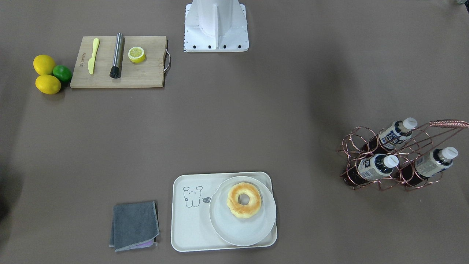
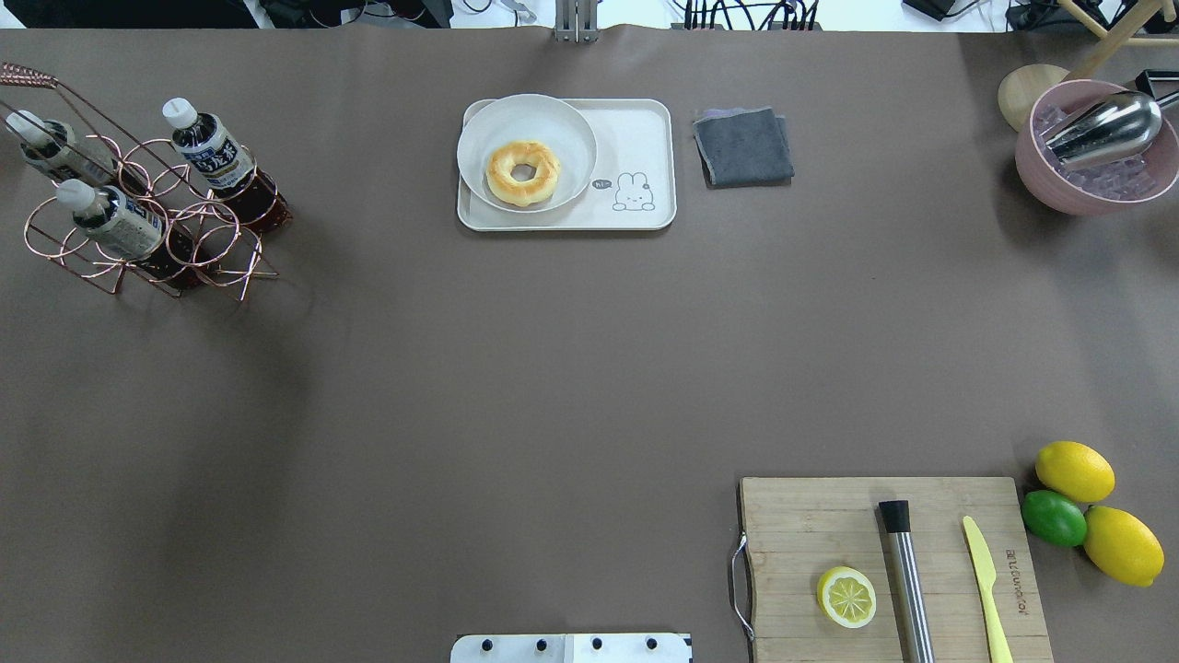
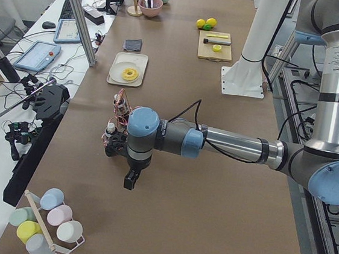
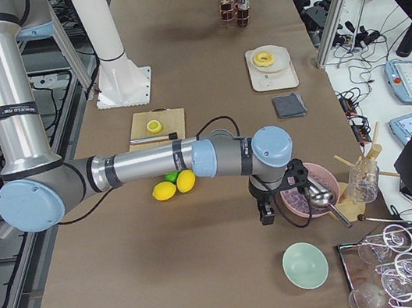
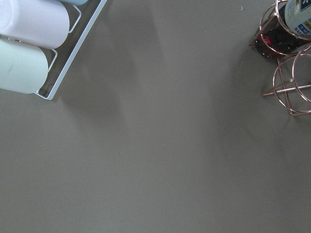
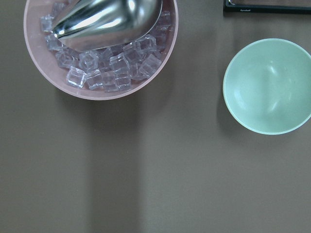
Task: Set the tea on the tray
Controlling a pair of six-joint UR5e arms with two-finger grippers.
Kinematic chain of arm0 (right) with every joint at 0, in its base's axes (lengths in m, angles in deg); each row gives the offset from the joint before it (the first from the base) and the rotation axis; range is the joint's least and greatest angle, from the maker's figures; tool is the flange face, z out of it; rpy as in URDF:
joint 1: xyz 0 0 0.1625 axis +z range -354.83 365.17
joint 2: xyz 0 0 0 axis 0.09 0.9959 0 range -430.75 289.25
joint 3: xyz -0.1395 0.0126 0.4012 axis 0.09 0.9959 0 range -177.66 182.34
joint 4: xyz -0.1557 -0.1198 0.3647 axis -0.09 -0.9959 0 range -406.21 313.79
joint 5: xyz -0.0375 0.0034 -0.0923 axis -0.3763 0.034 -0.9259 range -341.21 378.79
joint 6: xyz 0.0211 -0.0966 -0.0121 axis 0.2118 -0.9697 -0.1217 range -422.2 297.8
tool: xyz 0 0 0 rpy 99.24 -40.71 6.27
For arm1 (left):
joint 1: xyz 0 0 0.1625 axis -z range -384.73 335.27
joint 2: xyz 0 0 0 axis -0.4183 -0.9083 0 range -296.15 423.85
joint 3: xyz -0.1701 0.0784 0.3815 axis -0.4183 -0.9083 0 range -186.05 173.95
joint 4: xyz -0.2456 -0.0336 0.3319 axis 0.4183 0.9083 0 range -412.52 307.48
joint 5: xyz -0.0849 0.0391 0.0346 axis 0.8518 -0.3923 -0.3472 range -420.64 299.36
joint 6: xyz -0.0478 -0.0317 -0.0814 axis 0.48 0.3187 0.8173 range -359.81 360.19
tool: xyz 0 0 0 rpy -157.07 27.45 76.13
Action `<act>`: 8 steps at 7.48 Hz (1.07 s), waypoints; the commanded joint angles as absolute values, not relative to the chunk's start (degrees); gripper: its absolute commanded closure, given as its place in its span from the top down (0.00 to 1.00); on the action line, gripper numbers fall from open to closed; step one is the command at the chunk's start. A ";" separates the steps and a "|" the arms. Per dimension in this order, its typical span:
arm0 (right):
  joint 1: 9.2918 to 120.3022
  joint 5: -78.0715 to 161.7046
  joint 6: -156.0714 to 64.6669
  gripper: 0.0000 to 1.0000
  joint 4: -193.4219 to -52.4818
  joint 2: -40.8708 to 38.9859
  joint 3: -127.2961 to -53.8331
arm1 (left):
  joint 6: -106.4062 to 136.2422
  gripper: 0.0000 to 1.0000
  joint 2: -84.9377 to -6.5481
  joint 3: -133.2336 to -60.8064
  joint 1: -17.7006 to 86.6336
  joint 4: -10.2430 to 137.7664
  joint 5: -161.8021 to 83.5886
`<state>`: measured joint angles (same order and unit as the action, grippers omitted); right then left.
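1. At 5 o'clock, nearest the robot, one wooden cutting board (image 2: 811, 516) carries one lemon half (image 2: 846, 597), one steel muddler (image 2: 907, 580) and one yellow knife (image 2: 986, 589). Two lemons (image 2: 1074, 471) and one lime (image 2: 1053, 517) lie just beside it.
2. The left gripper (image 3: 130, 180) hangs over bare table near the rack, and the right gripper (image 4: 265, 214) hangs beside the ice bowl. I cannot tell whether either is open or closed (only the side views show them).
3. At 10 o'clock, one copper wire rack (image 1: 449, 123) holds three upright bottles: the tea (image 2: 214, 152), on the side towards the tray, and two more bottles (image 2: 115, 224).
4. At 12 o'clock, the tray (image 2: 636, 129) holds one round plate (image 2: 553, 124) bearing one doughnut (image 2: 502, 172). One grey cloth (image 2: 742, 145) lies at its 3 o'clock.
5. At 2 o'clock, one pink bowl (image 2: 1032, 175) holds ice cubes (image 2: 1105, 180) and one metal scoop (image 2: 1105, 129).
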<state>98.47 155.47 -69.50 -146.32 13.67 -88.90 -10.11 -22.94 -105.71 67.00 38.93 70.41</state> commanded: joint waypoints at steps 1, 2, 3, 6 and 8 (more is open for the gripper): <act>98.51 155.46 -69.50 1.00 -146.31 13.62 -88.89 | -10.10 0.98 -23.25 -105.63 67.03 38.89 70.40; 98.51 155.46 -69.50 1.00 -146.40 13.62 -88.89 | -10.01 0.98 -23.25 -105.63 66.94 38.89 70.40; 98.51 155.46 -69.50 1.00 -146.40 13.62 -88.89 | -10.01 0.98 -23.25 -105.63 66.94 38.89 70.40; 98.51 155.46 -69.50 1.00 -146.31 13.19 -88.98 | -10.01 0.98 -23.25 -105.46 67.03 38.89 70.32; 98.51 155.46 -69.50 1.00 -146.31 13.01 -88.98 | -10.01 0.98 -23.25 -105.37 67.03 38.89 70.32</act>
<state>98.51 155.46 -69.50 -146.31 13.19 -88.96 -10.01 -23.25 -105.48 67.00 38.89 70.32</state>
